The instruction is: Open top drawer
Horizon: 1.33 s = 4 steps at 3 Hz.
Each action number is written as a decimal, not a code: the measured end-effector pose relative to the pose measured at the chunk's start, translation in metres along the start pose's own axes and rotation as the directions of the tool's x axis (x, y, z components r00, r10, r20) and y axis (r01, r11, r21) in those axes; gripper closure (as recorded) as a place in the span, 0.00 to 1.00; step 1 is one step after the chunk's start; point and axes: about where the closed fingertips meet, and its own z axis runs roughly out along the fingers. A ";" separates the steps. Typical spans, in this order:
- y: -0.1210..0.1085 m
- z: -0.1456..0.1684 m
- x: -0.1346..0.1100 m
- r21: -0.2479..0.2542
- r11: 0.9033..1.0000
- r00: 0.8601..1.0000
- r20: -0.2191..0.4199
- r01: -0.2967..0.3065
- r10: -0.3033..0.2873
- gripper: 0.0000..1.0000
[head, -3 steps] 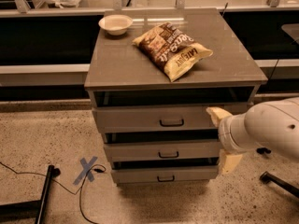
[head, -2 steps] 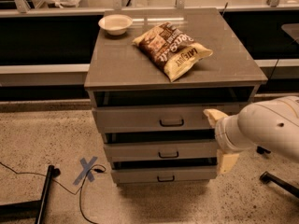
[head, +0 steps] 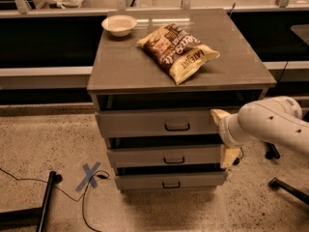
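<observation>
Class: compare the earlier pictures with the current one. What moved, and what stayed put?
The end effector has edged slightly left and downward beside the right end of the drawer fronts, fingers apart, gripping nothing. The top drawer has not slid out, its handle untouched; chip bag and bowl lie as before.

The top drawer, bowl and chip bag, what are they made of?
The top drawer looks like grey metal or laminate, flat and matte. The bowl may be ceramic or plastic, pale and smooth. The chip bag is crinkly, shiny plastic film. The gripper sits open beside the drawer's right end.
</observation>
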 end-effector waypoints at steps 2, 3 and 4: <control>-0.041 0.017 0.023 0.062 0.998 0.999 0.011 -0.031 0.030 0.00; -0.057 0.026 0.026 0.061 0.998 0.999 0.017 -0.029 0.028 0.19; -0.064 0.030 0.026 0.036 0.999 0.999 0.046 -0.029 0.027 0.42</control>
